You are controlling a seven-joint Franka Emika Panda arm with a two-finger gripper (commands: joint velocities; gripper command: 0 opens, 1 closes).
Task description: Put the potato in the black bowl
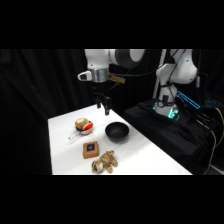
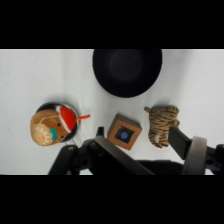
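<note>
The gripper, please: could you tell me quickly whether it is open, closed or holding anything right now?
Gripper: above the table, holding nothing; the potato sits apart from it. It is open.

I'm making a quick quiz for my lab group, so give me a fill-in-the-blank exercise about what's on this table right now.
1. The potato sits in the small silver ____, not on the bare table.
2. The black bowl holds ____.
3. The brown square block carries a ____ mark on top.
4. The tool hangs ____ the table, touching no object.

Missing words: pan; nothing; blue; above
</note>
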